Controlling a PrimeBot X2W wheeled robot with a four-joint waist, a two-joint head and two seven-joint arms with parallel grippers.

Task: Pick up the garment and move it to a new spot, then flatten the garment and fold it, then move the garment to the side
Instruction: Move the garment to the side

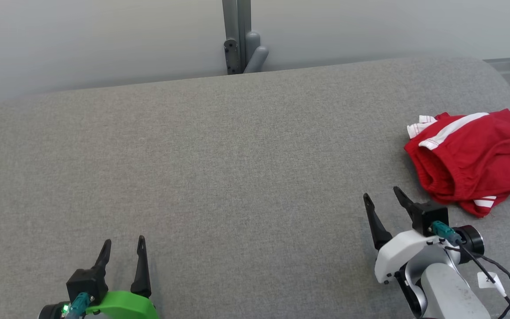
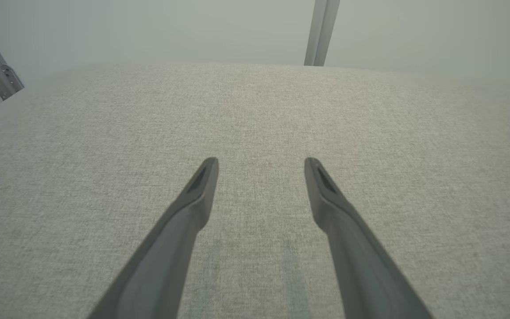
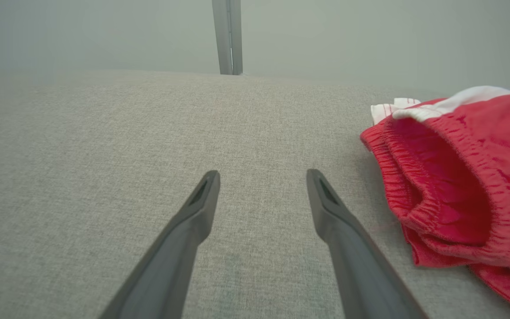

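A wide tabletop (image 1: 237, 168) covered in grey woven fabric, with a rounded far right corner, seen from above and in front. The garment (image 1: 472, 159) lies on it at the far right, close to the right edge: a pair of bright red shorts with white trim, loosely crumpled into a low heap rather than spread flat. A broad white stripe runs across its upper part, a small patch of white ribbed cloth with thin red lines pokes out at its far left corner, and two short white bars show at its near lower edge. From the right wrist view the garment (image 3: 458, 177) shows a gathered elastic waistband that faces the camera, its opening sagging so that the red inside is visible, with several layers of cloth stacked under it. The right pincer (image 1: 381, 192) hovers over the tabletop just left of the shorts and nearer to the robot, apart from them, its two dark fingers spread wide and holding nothing; in its own wrist view the right pincer (image 3: 262, 172) has bare grey fabric between its fingers. The left pincer (image 1: 123, 239) sits at the lower left, well apart from the garment, also spread wide and empty, as the left wrist view confirms (image 2: 260, 160). Behind the tabletop stands a pale wall (image 1: 82, 40) with a grey metal post (image 1: 237, 35).
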